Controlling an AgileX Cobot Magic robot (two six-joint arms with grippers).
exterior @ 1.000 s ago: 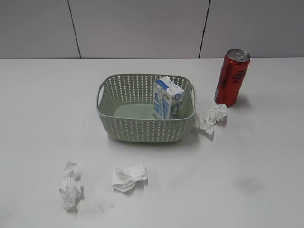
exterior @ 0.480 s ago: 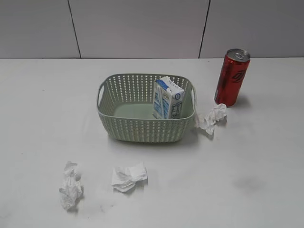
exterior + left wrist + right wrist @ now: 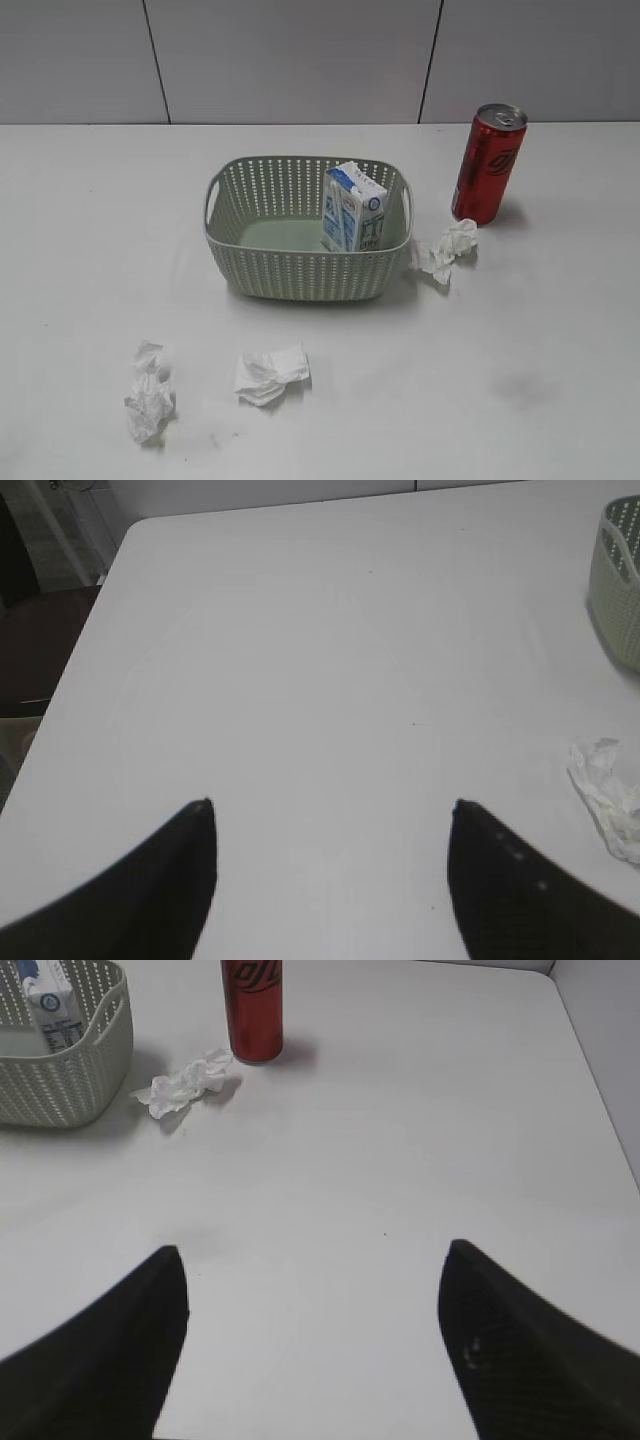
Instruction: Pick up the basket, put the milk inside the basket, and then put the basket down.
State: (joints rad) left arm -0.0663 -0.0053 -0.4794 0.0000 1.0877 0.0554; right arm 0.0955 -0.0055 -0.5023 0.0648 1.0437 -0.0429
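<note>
The sage-green basket [image 3: 300, 270] stands on the white table at the middle. The white and blue milk carton [image 3: 353, 207] stands upright inside it, at its right side. The basket's edge shows at the right of the left wrist view [image 3: 618, 590] and the basket at the top left of the right wrist view [image 3: 70, 1080], with the milk [image 3: 55, 1010] in it. My left gripper [image 3: 332, 805] is open and empty over bare table, left of the basket. My right gripper [image 3: 315, 1250] is open and empty over bare table, right of the basket. Neither arm shows in the exterior view.
A tall red can [image 3: 488, 162] stands right of the basket, also in the right wrist view [image 3: 252, 1010]. Crumpled white paper [image 3: 443, 250] lies by the can, at the front [image 3: 270, 373] and front left [image 3: 148, 392]. One piece shows in the left wrist view [image 3: 608, 795].
</note>
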